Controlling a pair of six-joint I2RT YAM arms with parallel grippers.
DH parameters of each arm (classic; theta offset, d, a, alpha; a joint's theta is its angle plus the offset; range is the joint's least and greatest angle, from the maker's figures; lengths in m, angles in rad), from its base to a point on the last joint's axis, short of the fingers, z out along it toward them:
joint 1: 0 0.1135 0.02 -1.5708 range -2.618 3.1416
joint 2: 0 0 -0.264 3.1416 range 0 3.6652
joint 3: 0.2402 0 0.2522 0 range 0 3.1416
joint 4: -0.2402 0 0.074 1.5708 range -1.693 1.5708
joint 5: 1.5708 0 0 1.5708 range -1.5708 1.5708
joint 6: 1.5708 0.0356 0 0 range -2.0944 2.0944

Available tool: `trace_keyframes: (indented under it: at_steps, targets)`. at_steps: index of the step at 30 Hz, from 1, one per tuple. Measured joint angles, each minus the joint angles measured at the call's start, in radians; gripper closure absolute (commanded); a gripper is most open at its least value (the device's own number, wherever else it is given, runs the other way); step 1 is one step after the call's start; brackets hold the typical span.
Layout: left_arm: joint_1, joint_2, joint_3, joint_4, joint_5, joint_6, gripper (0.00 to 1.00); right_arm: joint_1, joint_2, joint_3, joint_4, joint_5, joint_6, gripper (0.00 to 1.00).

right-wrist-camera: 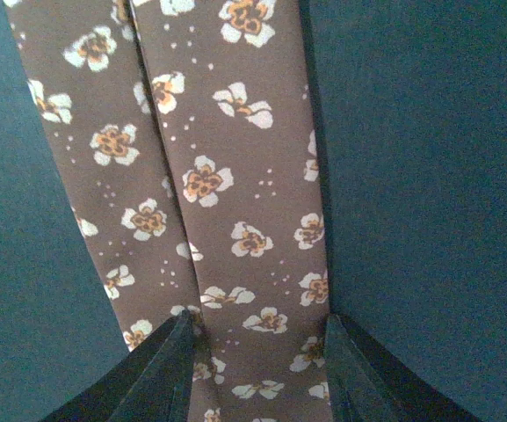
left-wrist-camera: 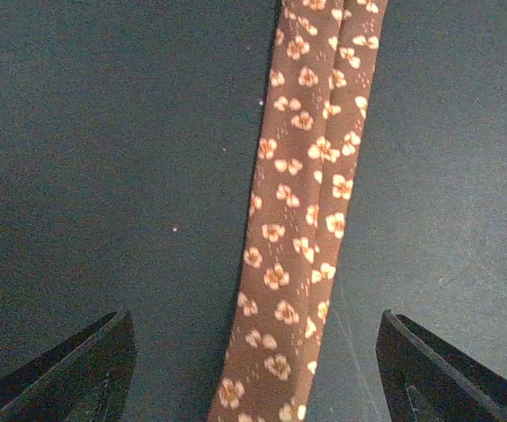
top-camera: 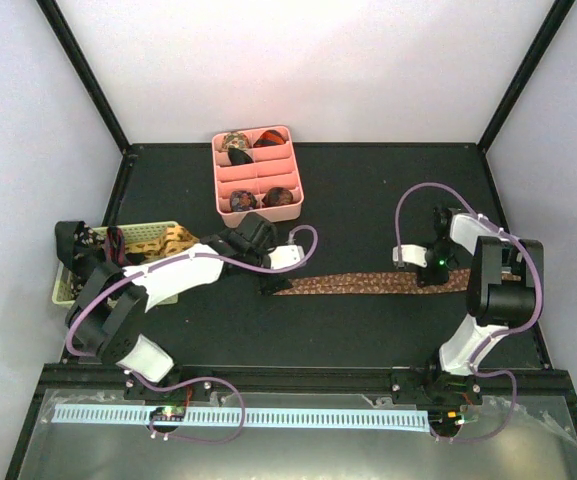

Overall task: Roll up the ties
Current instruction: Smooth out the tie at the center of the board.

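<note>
The black table (top-camera: 368, 200) fills the cell, closed in by white walls on the left, far and right sides, with its near edge at the arm bases. Bare surface shows in a broad patch at the far right, between the tray and the right arm, and in a strip between the tie and the near edge.

The left arm (top-camera: 168, 275) reaches from the near-left corner in toward the middle. The right arm (top-camera: 488, 300) stands close to the right edge and bends back toward the centre.

The tie (top-camera: 368, 283), brown with pale flowers, lies flat across the middle of the table, parallel to the near edge, its left end at the left gripper and its right end running on past the right gripper under the right arm. Both wrist views show it doubled (left-wrist-camera: 297, 220), two strips lying side by side with their long edges overlapped (right-wrist-camera: 227, 176).

The pink tray (top-camera: 218, 170) sits at the far side, left of centre, well apart from the tie. The basket (top-camera: 153, 232) sits at the left edge, partly under the left arm.

Rolled ties (top-camera: 278, 196) fill some of the tray's compartments.

The left gripper (top-camera: 268, 283) is at the tie's left end, jaws wide apart (left-wrist-camera: 253, 313), with the cloth passing between them and dark table showing on both sides. The right gripper (top-camera: 431, 275) is short of the right end, jaws partly drawn in (right-wrist-camera: 257, 317). One finger overlaps the left strip and the other sits at the right edge; I cannot tell whether they pinch the cloth.
</note>
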Motion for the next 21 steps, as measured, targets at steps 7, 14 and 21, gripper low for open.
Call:
trace_keyframes:
  at_steps: [7, 14, 21]
  targets:
    - [0.000, -0.007, -0.037, -0.005, 0.013, 0.010, 0.25, -0.007, -0.015, -0.010, -0.015, 0.021, -0.020, 0.57]
    - [-0.009, 0.060, 0.003, -0.029, 0.010, 0.032, 0.28, 0.095, -0.025, -0.010, -0.032, -0.013, 0.004, 0.57]
    - [-0.013, 0.160, 0.066, -0.082, -0.032, 0.040, 0.39, 0.122, -0.025, -0.006, -0.045, -0.032, 0.023, 0.55]
